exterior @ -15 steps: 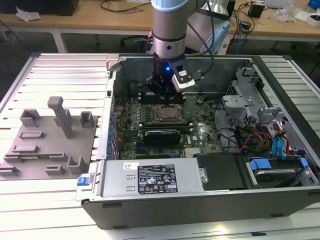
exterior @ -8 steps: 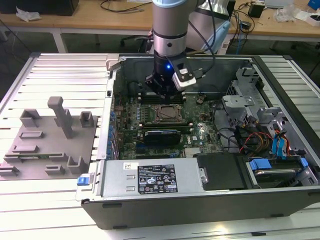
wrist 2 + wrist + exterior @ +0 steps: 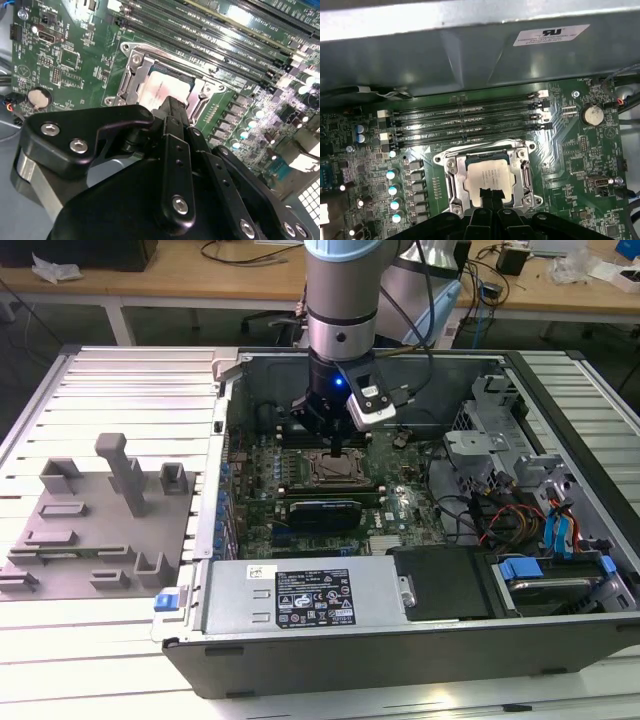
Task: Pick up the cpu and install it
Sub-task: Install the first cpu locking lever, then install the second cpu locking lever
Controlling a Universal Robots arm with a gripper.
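Hanging low over the socket (image 3: pixel 489 176), the black fingers (image 3: pixel 490 200) look pressed close together, tips side by side, right at the edge of the cpu (image 3: pixel 489 179). They do not pinch it; I cannot tell if they touch it. The cpu is a pale silver square lying flat inside the socket's shiny metal frame, in the middle of the green motherboard (image 3: pixel 580 160). In the second wrist view the fingers (image 3: pixel 175 120) reach down to the near edge of the cpu (image 3: pixel 162 89).

Just past the socket lie four long black memory slots (image 3: pixel 470 122), side by side. A round silver coin battery (image 3: pixel 592 115) sits on the board near them.

In the exterior view the arm (image 3: pixel 340 300) stands straight up over the open computer case (image 3: pixel 400 640). The case lies on a slatted metal worktop (image 3: pixel 130 380). A grey plastic fixture (image 3: pixel 100 530) with blocks and a tall post rests on the worktop, well apart, toward the exterior view's left.
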